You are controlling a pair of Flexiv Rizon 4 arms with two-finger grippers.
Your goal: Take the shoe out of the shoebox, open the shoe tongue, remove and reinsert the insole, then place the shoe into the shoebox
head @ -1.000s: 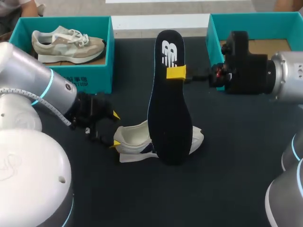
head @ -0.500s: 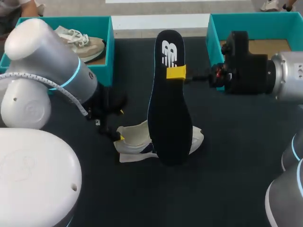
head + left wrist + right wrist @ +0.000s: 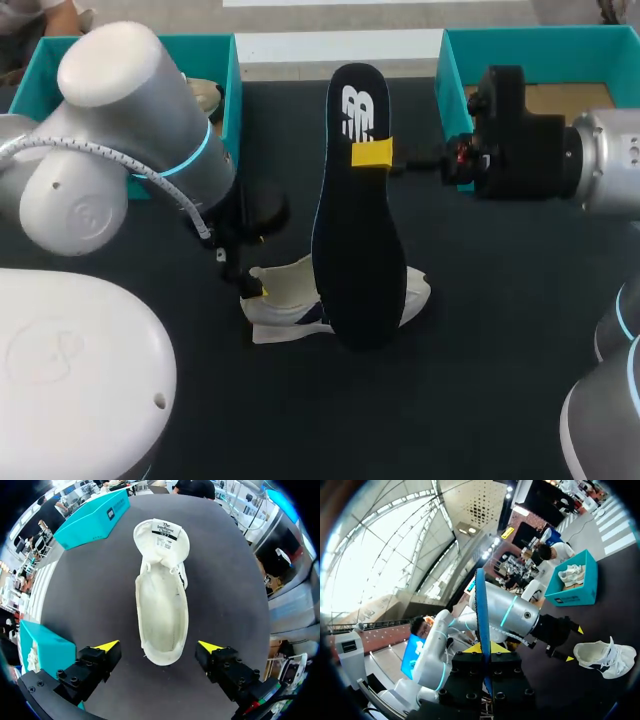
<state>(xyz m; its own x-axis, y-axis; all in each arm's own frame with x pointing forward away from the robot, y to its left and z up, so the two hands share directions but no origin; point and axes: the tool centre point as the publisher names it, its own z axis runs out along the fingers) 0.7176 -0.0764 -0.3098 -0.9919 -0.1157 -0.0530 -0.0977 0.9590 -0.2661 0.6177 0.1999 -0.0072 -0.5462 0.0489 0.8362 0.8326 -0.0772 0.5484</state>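
**Left jaws**: apart, low over the dark surface (image 3: 500, 380). Yellow tips (image 3: 108, 645) set wide, one on each side of the shoe's heel end, with a gap between each tip and the shoe. Carried on the left arm (image 3: 150, 130), which crosses in front of the nearer shoebox in the head view.

**Shoe** (image 3: 162, 605): white, sole down on the surface. Heel between the left jaws, toe pointing away ahead of them. Mouth wide open, pale lining visible along the full length.

**Tongue** (image 3: 162, 535): pulled forward over the toe, at the end farthest from the left jaws, printed label facing up.

**Right jaws**: clamped on the insole, one yellow tip (image 3: 372, 153) flat against its face just below the white logo.

**Insole** (image 3: 358, 230): black, held upright, logo end uppermost. Lower end overlaps the shoe in the head view; contact with the shoe cannot be told. Seen edge-on from the right wrist, as a thin blade rising from between the right jaws.

**Shoebox, first** (image 3: 42, 650): teal, just beside the left jaws and well apart from the right jaws. Holds a second shoe (image 3: 572, 575), pale with white laces.

**Shoebox, second** (image 3: 540, 45): teal, brown floor, behind the right jaws' wrist. Far ahead of the left jaws, beyond the toe and off to one side.
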